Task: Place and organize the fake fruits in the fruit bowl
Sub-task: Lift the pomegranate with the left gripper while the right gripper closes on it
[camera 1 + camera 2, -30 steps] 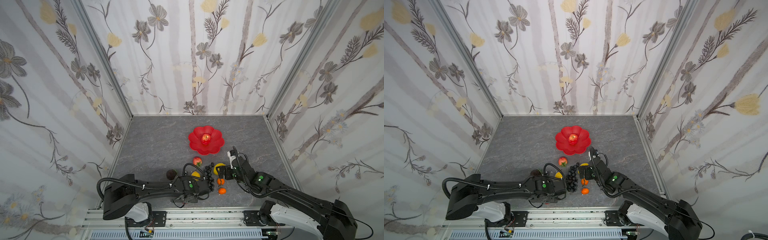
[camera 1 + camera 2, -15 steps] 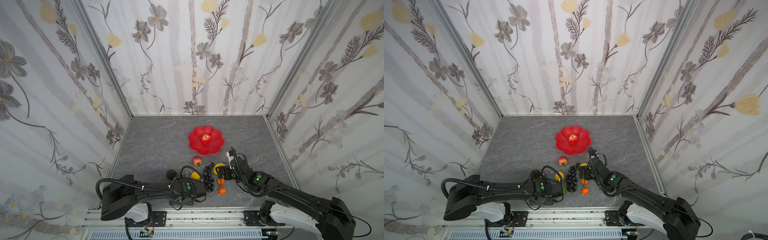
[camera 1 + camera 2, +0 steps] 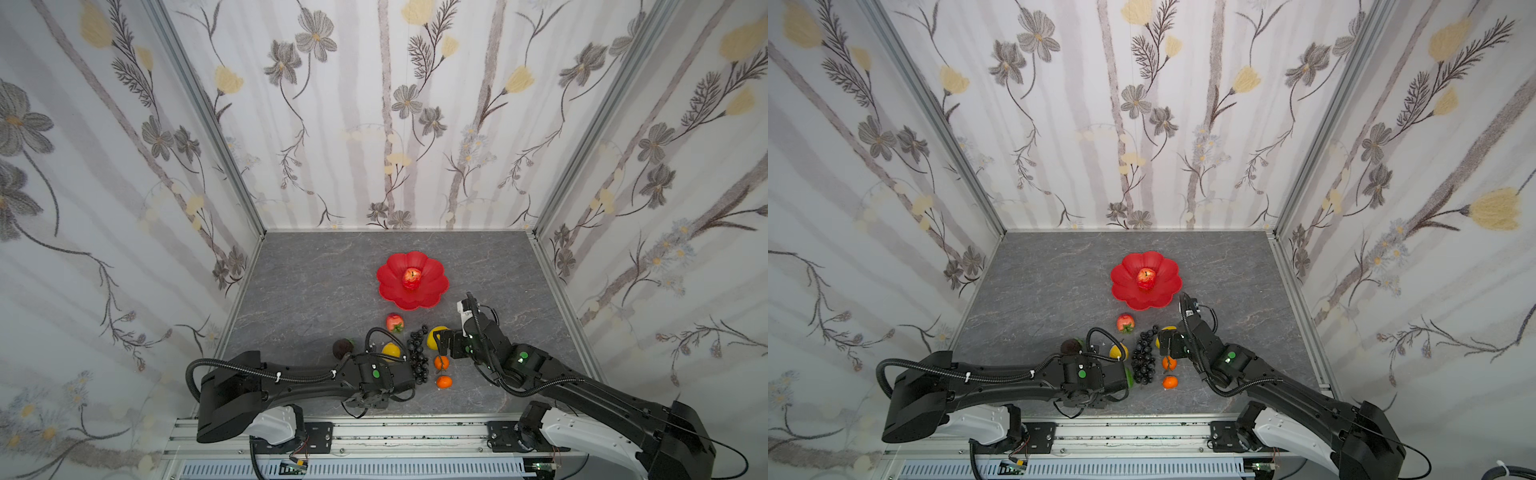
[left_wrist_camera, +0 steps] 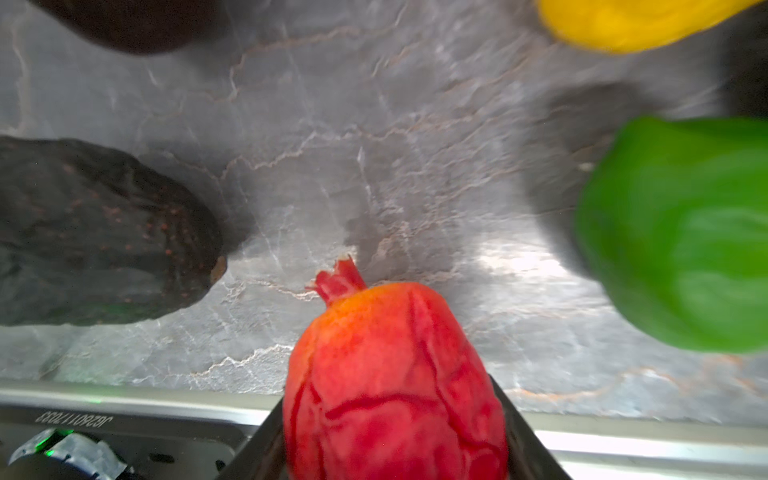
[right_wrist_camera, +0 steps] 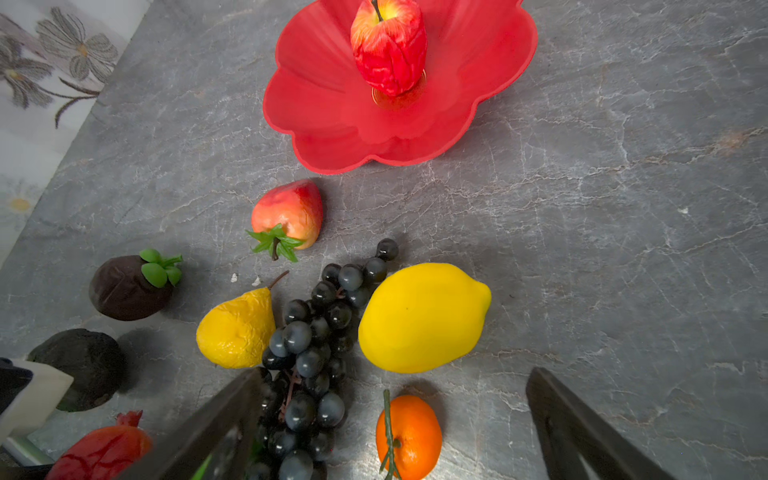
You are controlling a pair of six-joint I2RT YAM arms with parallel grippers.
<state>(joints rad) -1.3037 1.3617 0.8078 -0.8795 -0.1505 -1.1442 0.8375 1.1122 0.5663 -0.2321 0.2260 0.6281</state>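
The grey stone tabletop (image 3: pixel 316 282) carries the fruit bowl (image 3: pixel 388 286), grape bunch (image 3: pixel 417 359), lemon (image 5: pixel 422 318), pear (image 5: pixel 237 330) and oranges (image 3: pixel 444 381)

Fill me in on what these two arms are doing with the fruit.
Two robot arms are moving fake fruit into a red bowl. One apple stands in it; the rest lies on the table, nearer the arms. The left hand has its fingers on either side of a red pomegranate, though a firm grip cannot be confirmed. The right hand hangs open above the lemon, the grapes and an orange.
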